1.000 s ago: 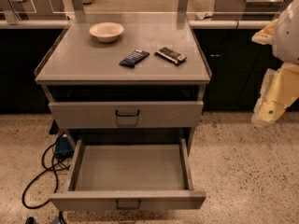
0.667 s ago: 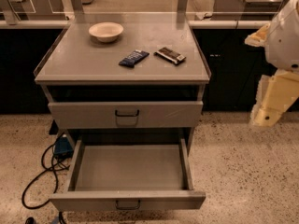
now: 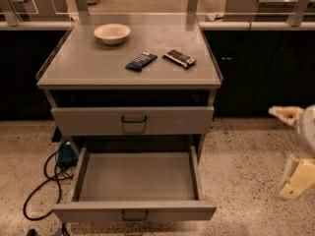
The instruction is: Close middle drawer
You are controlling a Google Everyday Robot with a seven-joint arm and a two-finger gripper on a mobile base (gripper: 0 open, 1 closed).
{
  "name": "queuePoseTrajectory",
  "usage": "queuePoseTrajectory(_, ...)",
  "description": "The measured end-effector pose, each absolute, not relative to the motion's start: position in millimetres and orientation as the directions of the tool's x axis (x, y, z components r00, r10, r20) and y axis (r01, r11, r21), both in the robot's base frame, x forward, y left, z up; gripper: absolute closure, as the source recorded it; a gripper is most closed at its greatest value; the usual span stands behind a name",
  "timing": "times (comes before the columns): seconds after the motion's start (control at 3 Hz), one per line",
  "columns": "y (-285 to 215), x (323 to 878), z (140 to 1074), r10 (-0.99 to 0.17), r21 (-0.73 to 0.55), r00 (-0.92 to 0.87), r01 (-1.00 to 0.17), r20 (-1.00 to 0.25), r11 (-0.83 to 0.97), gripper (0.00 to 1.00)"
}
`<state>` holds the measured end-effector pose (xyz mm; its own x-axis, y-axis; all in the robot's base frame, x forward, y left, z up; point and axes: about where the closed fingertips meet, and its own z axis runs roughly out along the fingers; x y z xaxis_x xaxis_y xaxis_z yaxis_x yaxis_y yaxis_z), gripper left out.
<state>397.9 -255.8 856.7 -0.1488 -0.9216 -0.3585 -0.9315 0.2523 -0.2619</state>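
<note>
The middle drawer [image 3: 135,178] is pulled far out of the grey cabinet. It is wide, grey and empty inside, with a low front panel [image 3: 133,211] and a small dark centre handle [image 3: 134,215]. Above it the taller-fronted drawer [image 3: 133,120] with a faint scratch is closed. The lowest drawer is hidden under the open one. My gripper [image 3: 297,150] hangs at the right edge of the camera view. It is over the floor, to the right of the cabinet, apart from the drawer and higher than it.
On the cabinet top [image 3: 88,68] lie a cream bowl [image 3: 112,33], a dark blue packet [image 3: 141,61] and a dark bar [image 3: 179,58]. A black cable [image 3: 42,186] and a blue box [image 3: 65,154] lie on the floor to the left. Dark counters stand behind.
My gripper has dropped to near the height of the cabinet top. The drawers and the things on top have not moved.
</note>
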Motion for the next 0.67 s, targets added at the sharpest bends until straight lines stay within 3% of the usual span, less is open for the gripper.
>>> queuePoseTrajectory(0.33, -277, 372, 754, -0.816, -0.12, -0.211, -0.939, -0.538, 0.322, 0.0)
queuePoseTrajectory(0.67, -273, 352, 696, -0.712, -0.019, -0.163, -0.971, -0.683, 0.24, 0.0)
